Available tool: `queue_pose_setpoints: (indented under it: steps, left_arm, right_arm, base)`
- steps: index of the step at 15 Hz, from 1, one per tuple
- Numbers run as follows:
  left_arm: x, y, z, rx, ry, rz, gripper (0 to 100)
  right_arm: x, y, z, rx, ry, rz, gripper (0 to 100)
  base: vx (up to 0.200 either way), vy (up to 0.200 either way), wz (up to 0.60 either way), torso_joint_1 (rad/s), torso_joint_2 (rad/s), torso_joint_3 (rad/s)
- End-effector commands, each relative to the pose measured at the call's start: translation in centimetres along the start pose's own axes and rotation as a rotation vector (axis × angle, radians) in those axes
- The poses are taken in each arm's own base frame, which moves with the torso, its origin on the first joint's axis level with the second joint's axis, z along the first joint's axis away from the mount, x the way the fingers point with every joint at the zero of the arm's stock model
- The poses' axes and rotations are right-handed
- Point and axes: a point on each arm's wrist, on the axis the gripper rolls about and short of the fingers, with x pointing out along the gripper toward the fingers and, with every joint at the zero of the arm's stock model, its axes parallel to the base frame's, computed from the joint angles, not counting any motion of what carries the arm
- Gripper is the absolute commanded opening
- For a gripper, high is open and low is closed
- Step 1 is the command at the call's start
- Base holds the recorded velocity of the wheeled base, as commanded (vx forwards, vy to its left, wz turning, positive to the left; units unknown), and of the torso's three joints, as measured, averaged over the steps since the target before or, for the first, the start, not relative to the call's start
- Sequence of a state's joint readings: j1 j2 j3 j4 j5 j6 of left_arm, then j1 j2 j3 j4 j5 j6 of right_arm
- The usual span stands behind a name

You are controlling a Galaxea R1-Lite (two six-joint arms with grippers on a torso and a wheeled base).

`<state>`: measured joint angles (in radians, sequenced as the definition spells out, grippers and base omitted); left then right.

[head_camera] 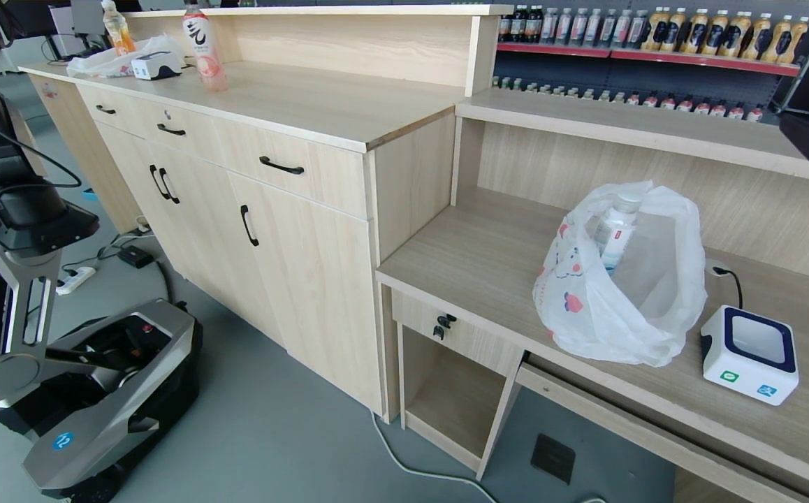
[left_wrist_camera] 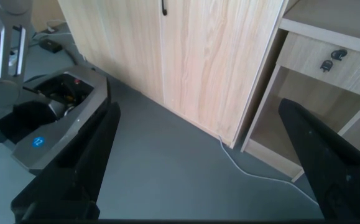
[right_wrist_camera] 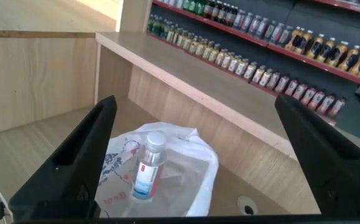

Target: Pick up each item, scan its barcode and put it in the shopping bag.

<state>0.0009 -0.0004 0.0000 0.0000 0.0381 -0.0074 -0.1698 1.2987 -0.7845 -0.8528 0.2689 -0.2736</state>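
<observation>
A white plastic shopping bag (head_camera: 621,293) stands open on the low wooden desk (head_camera: 474,258). Inside it a clear bottle (head_camera: 614,227) with a white cap and a red and blue label stands upright. To the bag's right sits a white barcode scanner (head_camera: 750,353) with a dark-framed window. My right gripper (right_wrist_camera: 195,102) is open, facing the bag (right_wrist_camera: 167,180) and the bottle (right_wrist_camera: 148,171), holding nothing. My left gripper (left_wrist_camera: 198,107) is open and empty, low over the grey floor in front of the cabinet doors.
On the tall counter (head_camera: 321,98) at the back left stand a pink bottle (head_camera: 203,49), an orange bottle (head_camera: 117,28), another bag (head_camera: 107,63) and a second scanner (head_camera: 156,68). Store shelves (head_camera: 656,56) with several bottles run behind the desk. A grey wheeled machine (head_camera: 97,391) stands on the floor.
</observation>
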Motion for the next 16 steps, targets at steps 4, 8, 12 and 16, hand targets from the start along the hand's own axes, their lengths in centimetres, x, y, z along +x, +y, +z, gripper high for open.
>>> queue_pose_setpoints:
  steps: [4,8,12,16]
  left_arm:
    - [0.0,0.0,0.0,0.0,0.0,0.004,100]
    - [0.0,0.0,0.0,0.0,0.0,0.001,100]
    - [0.0,0.0,0.0,0.0,0.0,0.002,100]
    - [0.0,0.0,0.0,0.0,0.0,0.001,100]
  right_arm:
    - [-0.3,0.2,-1.0,-0.001,0.034,0.001,100]
    - [-0.5,0.2,-1.1,-0.032,0.04,0.0,100]
    - [-1.9,0.7,-1.2,-0.119,0.048,0.007,100]
    - [-2.5,0.6,0.0,-0.118,0.023,0.002,100]
  base:
    - [0.0,0.0,0.0,0.0,0.0,0.0]
    - [0.0,0.0,0.0,0.0,0.0,0.0]
    - [0.0,0.0,0.0,0.0,0.0,0.0]
    - [0.0,0.0,0.0,0.0,0.0,0.0]
